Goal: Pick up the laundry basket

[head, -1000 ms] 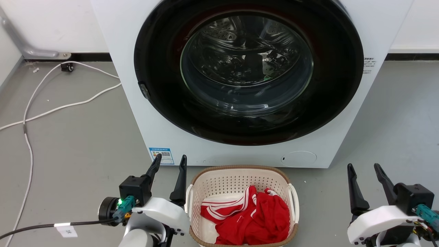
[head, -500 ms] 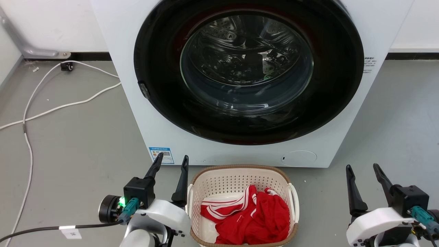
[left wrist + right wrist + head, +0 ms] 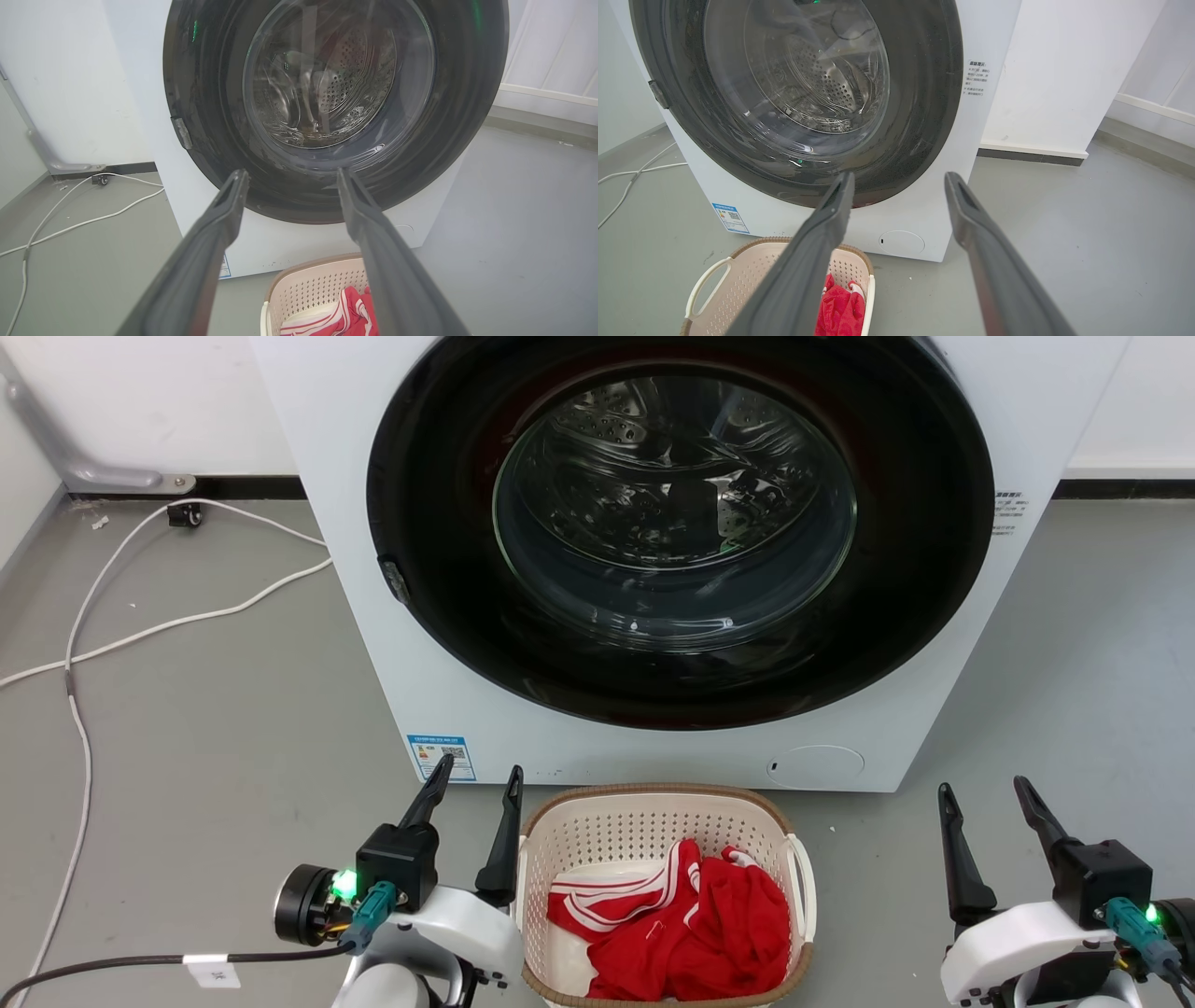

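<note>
In the head view the basket [image 3: 644,831] is seen on the floor [image 3: 187,728] before the washer [image 3: 448,709], with the left gripper [image 3: 478,767] spread empty just beside it and the right gripper [image 3: 983,788] spread empty well apart; in the left wrist view it is found low and rightward, in the right wrist view low and leftward.

We are in a laundry area. A white front-loading washing machine [image 3: 467,691] stands on a plain grey floor [image 3: 205,747] against bare white walls [image 3: 168,401], its round glass door [image 3: 672,504] showing a perforated steel drum. A laundry basket [image 3: 644,826] holding red clothing [image 3: 691,933] sits just before it. A loose white cable [image 3: 229,612] trailing across the floor suggests a utility room or test lab.
</note>
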Controlling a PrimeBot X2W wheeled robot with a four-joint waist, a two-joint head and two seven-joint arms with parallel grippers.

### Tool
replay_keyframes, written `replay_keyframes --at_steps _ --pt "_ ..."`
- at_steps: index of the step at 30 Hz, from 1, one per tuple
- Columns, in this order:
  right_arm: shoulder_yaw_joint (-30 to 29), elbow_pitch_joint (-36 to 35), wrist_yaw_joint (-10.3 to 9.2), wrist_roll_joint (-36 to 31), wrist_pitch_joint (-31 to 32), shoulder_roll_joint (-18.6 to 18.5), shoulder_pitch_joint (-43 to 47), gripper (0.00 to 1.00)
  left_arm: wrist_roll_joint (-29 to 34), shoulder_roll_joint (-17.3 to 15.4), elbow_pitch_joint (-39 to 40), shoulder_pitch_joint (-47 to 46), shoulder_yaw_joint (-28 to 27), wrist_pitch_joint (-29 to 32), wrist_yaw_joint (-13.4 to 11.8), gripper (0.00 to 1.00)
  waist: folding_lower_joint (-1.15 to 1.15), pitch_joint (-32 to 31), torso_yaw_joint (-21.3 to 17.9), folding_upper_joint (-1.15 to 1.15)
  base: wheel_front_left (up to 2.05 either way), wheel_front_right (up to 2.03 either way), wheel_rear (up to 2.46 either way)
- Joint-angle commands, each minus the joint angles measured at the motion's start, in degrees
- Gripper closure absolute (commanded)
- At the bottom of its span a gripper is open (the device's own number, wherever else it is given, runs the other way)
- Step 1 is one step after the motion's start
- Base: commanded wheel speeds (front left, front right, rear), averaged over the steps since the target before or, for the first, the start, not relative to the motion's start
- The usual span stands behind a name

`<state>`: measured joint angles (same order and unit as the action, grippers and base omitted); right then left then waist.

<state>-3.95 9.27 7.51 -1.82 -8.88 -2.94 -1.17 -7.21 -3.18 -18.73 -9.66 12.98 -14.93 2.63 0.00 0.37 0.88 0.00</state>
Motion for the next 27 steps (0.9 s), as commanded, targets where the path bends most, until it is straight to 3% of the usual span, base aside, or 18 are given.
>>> replay_keyframes --at_steps 1,20,27 --pt "0.0 0.1 -0.04 0.2 -0.3 0.1 -0.3 0.00 0.1 0.0 -0.1 -0.6 -0.1 -0.4 0.2 0.00 0.00 0.0 0.0 0.00 0.00 0.00 0.00" --pt "-0.6 0.6 -0.03 1.4 -0.1 0.1 -1.3 0.00 0.7 0.2 -1.7 -1.8 -0.9 -0.3 0.7 0.00 0.00 2.1 0.0 0.00 0.00 0.00 0.00" --pt "-2.5 6.2 -0.04 3.0 0.3 0.1 -7.9 0.00 0.4 -0.1 -10.8 -11.0 -1.5 -0.3 1.6 0.00 0.00 12.6 -0.8 0.00 0.00 0.00 0.00"
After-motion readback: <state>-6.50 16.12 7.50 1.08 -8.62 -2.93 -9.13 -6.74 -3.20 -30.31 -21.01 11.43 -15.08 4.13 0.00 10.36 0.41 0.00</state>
